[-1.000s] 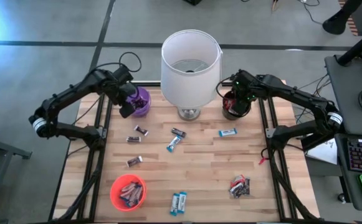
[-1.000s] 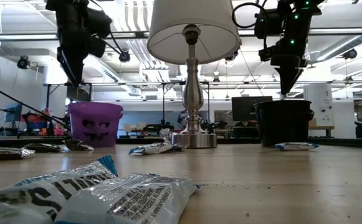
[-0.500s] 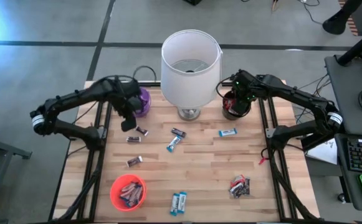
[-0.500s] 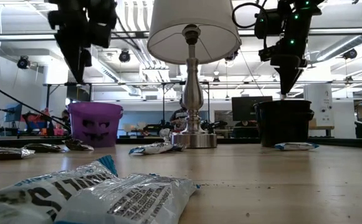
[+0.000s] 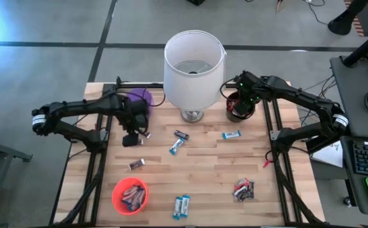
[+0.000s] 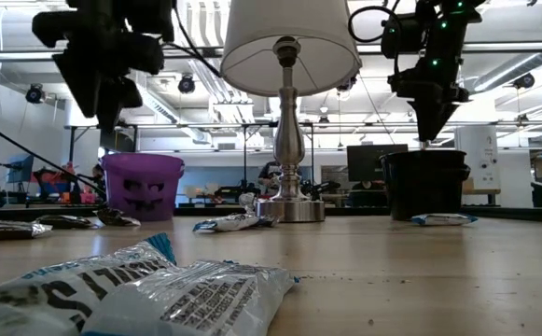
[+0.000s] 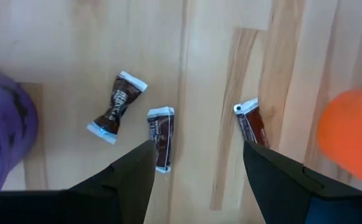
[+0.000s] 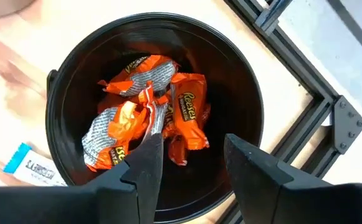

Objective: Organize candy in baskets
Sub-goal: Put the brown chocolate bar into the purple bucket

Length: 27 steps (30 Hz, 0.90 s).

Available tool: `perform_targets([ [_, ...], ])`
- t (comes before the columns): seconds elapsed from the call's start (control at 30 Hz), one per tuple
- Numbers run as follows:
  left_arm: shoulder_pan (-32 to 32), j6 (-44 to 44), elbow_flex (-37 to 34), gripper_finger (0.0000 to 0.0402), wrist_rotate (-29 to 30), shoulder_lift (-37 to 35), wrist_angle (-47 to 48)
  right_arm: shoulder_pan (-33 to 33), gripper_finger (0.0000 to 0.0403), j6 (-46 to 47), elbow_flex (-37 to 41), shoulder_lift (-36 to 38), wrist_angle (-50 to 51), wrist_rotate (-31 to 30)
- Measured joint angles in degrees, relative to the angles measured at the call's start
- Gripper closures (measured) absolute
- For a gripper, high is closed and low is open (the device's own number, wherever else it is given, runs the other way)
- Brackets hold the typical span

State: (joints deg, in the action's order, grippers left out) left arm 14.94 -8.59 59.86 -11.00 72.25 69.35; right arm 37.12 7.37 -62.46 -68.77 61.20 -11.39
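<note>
My left gripper [image 7: 196, 149] [image 5: 131, 138] is open and points down over dark-wrapped candy lying flat on the table: one bar [image 7: 161, 138] by one fingertip, another [image 7: 251, 124] by the other, and a third [image 7: 116, 107] beyond. The purple basket [image 5: 140, 99] stands just behind it. My right gripper [image 8: 193, 146] [image 5: 242, 100] hangs open above the black basket [image 8: 62, 93], which holds orange-wrapped candy [image 8: 181, 109]. The orange basket [image 5: 130, 195], with several dark bars in it, stands at the near left.
A white lampshade on a metal base [image 5: 194, 69] stands between the purple and black baskets. Loose candy lies about: blue bars [image 5: 177, 147] [image 5: 232, 135] [image 5: 181, 206], dark bars [image 5: 181, 134] [image 5: 137, 164], a red pile [image 5: 244, 189]. Metal frame rails run along both table sides.
My left gripper has swung from over the purple basket toward the table's near edge and sunk a little, rolling as it went; it now hangs over the dark candies, still open. My right gripper has rolled slightly in place over the black basket.
</note>
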Motion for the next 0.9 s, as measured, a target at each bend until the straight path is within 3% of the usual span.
perform_targets([
  [0.3, 0.1, -0.7, -3.3, 0.0178, 0.1, 0.2, -3.9, 0.0, 0.0241, 3.0, 0.0, 0.0, 0.1, 5.5],
  [0.47, 0.1, -3.6, -3.6, 0.0178, 3.1, 0.2, -5.4, 0.0, 0.0241, 4.9, 0.0, 0.0, 0.1, 5.9],
  [0.9, 0.2, -8.1, -7.4, 0.0178, 3.4, 1.0, -11.1, 0.0, 0.0241, 6.2, 0.0, 0.0, 0.2, 8.4],
])
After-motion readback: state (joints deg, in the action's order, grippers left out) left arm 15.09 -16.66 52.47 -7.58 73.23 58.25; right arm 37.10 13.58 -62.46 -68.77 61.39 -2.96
